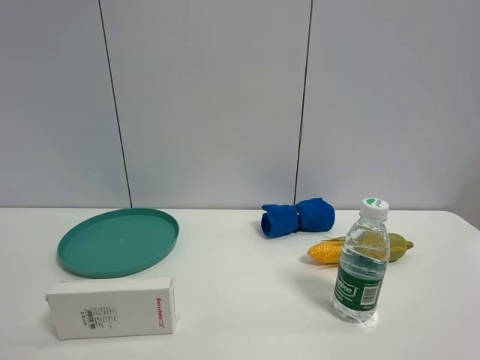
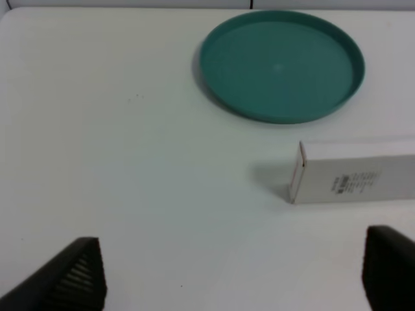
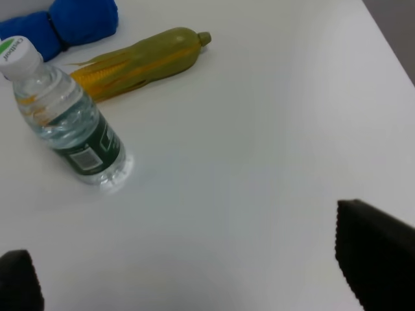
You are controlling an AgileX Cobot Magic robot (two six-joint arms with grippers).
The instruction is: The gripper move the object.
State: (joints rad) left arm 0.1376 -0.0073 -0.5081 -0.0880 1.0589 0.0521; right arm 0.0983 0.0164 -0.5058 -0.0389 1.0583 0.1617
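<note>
The flat white box (image 1: pixel 112 306) with red lettering and a barcode label lies at the front left of the white table, just in front of the green plate (image 1: pixel 118 241). In the left wrist view the box's end (image 2: pixel 353 178) lies ahead of and to one side of my open left gripper (image 2: pixel 237 275), which hovers over bare table. My right gripper (image 3: pixel 194 285) is open over bare table, some way from the water bottle (image 3: pixel 68 123). Neither gripper shows in the exterior high view.
A clear water bottle (image 1: pixel 362 262) stands at the front right. A corn cob (image 1: pixel 358 248) lies behind it, and a blue rolled cloth (image 1: pixel 297 217) further back. The table's right edge (image 3: pixel 389 45) is close to the right gripper.
</note>
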